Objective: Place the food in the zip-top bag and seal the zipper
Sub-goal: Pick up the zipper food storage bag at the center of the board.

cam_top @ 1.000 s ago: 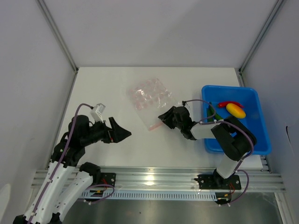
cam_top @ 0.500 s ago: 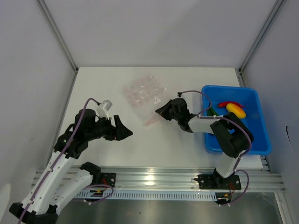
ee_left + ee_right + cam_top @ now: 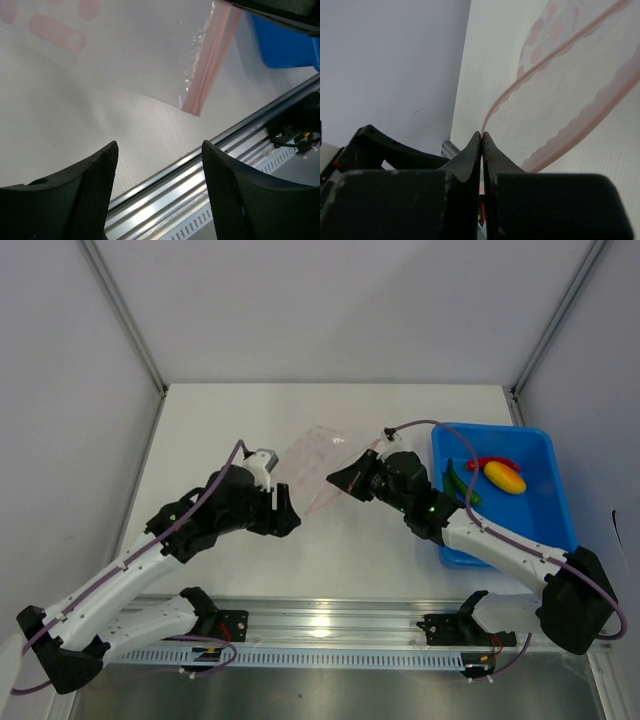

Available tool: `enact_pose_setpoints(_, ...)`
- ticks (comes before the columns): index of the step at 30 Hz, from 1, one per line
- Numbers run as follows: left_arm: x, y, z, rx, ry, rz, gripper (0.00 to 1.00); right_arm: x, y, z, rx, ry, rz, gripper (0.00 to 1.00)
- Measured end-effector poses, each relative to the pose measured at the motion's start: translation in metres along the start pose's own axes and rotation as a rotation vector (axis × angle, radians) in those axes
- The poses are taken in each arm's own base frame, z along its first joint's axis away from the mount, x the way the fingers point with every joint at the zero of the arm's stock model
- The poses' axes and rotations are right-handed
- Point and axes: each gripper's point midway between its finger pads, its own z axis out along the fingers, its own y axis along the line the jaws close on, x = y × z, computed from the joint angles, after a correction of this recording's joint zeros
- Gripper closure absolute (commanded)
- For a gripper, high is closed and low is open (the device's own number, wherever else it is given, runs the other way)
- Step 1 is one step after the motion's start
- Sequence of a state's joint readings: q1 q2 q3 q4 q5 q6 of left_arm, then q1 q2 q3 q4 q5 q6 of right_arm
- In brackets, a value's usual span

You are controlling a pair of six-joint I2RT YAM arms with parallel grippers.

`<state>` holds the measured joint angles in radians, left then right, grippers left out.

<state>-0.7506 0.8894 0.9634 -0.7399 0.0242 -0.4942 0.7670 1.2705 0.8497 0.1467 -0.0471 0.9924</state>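
Bag (image 3: 312,465) hangs by its zipper (image 3: 210,70) lip, pinched in my closed right gripper (image 3: 481,134), just ahead of my open left gripper (image 3: 159,147) — I'd take the free lip only, not both layers.

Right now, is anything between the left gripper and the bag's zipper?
Nothing visible: the open left gripper has a clear gap to the zipper, whose corner hangs ahead. The right gripper pinches the zip-top bag.

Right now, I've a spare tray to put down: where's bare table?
Bare: the far strip of table behind the zip-top bag, and its far-left corner. Crowded: the middle, where left gripper, right gripper and bag cluster; blue bin fills the right.
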Motion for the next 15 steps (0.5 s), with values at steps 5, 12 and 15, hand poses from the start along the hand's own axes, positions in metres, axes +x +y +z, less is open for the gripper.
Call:
enact_pose_setpoints(5,0.003,-0.007,0.009,-0.047,-0.015,0.066,0.30,0.009,0.005,-0.014,0.007,0.021,0.011,1.00)
enact_pose_setpoints(12,-0.011,-0.021,0.007,-0.042,-0.097,0.085,0.30,0.034,-0.007,-0.019,0.074,0.092,0.008,1.00)
enact_pose_setpoints(15,-0.019,-0.022,0.008,-0.058,-0.118,0.084,0.30,0.040,-0.008,-0.020,0.083,0.108,0.009,1.00)
